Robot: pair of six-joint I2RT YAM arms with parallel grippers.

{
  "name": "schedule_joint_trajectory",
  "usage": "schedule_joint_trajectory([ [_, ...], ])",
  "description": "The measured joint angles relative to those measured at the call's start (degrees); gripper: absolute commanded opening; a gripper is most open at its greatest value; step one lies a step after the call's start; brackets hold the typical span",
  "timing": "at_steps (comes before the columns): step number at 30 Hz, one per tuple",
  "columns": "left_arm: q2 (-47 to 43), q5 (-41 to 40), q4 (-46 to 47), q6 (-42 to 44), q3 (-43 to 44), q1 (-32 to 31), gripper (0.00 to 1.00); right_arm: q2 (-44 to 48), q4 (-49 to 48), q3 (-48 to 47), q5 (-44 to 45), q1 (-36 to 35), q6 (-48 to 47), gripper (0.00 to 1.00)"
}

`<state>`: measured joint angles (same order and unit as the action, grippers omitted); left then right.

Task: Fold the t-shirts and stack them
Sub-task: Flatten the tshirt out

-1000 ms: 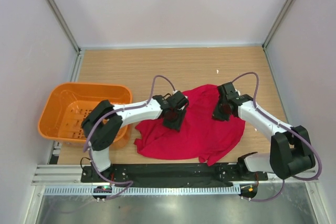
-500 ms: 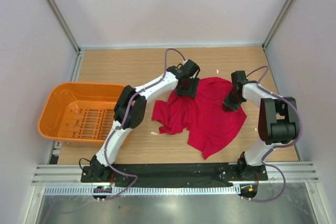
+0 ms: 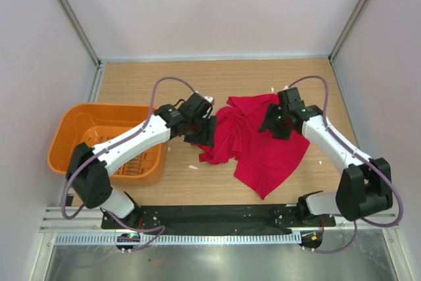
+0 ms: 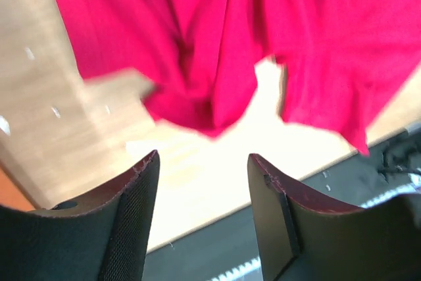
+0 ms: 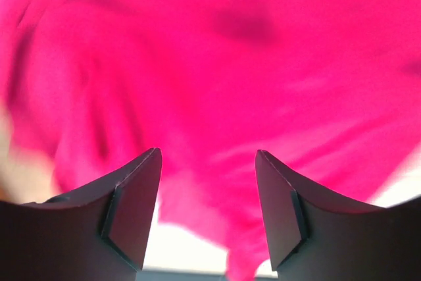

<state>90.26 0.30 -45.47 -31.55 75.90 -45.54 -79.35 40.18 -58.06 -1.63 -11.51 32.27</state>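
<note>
The t-shirt [image 3: 263, 156] is soft, matt cloth. The table [image 3: 151, 80] is smooth wood; the nine o'clock basket [image 3: 60, 143] is glossy plastic.

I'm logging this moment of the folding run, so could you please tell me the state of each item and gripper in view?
t-shirt: crumpled, unfolded, lying on the table, not gripped.
orange basket: upright, nothing seen inside.
left gripper: fingers open, empty, at the shirt's left edge.
right gripper: fingers open, empty, over the shirt.
</note>
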Motion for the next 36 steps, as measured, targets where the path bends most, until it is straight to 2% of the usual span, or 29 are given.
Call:
schedule_joint_trajectory([
  [4, -4.94, 3.08, 2.64, -2.97, -7.72, 0.2, 0.57, 5.49, -4.81, 8.46, -5.42, -7.54, 5.81, 0.42],
  [6, -4.33, 4.48, 3.56, -4.26, -9.64, 0.28, 0.54, 6.58, -7.43, 14.23, -6.01, -7.32, 9.22, 0.22],
  [9, -3.48, 5.88, 4.5, -5.22, -10.97, 0.28, 0.52, 6.25, -8.24, 20.31, -5.16, -6.6, 12.59, 0.17],
  [15, -6.16, 5.99, 5.75, -5.86, -12.92, 0.28, 0.49, 2.29, -10.21, 21.62, -1.31, -3.45, 14.38, 0.19],
  [16, -6.75, 5.97, 5.79, -5.97, -13.35, 0.28, 0.45, 1.68, -10.47, 21.03, -0.87, -2.05, 14.1, 0.19],
  [17, -7.08, 6.01, 5.86, -6.03, -13.73, 0.28, 0.37, 1.03, -10.84, 20.52, -0.37, -0.42, 13.53, 0.19],
  [20, -7.8, 6.47, 6.25, -6.62, -16.22, 0.28, 0.31, -2.38, -11.15, 17.35, 0.87, 5.7, 10.05, 0.2],
  [23, -7.61, 6.88, 6.16, -6.86, -18.38, 0.28, 0.29, -6.01, -10.14, 12.87, 3.37, 7.89, 6.05, 0.34],
  [24, -7.37, 6.91, 6.14, -6.86, -18.75, 0.26, 0.29, -6.91, -9.44, 11.3, 3.69, 8.0, 4.61, 0.41],
  [26, -6.73, 6.86, 6.14, -6.8, -19.12, 0.26, 0.28, -6.99, -7.28, 9.2, 3.61, 8.0, 2.89, 0.46],
  [30, -4.28, 5.27, 6.23, -5.33, -19.17, 0.26, 0.23, -0.79, -2.73, 7.8, 1.64, 7.93, 1.66, 0.48],
  [36, 0.9, 1.18, 6.54, -1.2, -18.97, 0.24, 0.21, 17.66, 4.68, 8.96, -2.67, 7.93, 2.12, 0.48],
])
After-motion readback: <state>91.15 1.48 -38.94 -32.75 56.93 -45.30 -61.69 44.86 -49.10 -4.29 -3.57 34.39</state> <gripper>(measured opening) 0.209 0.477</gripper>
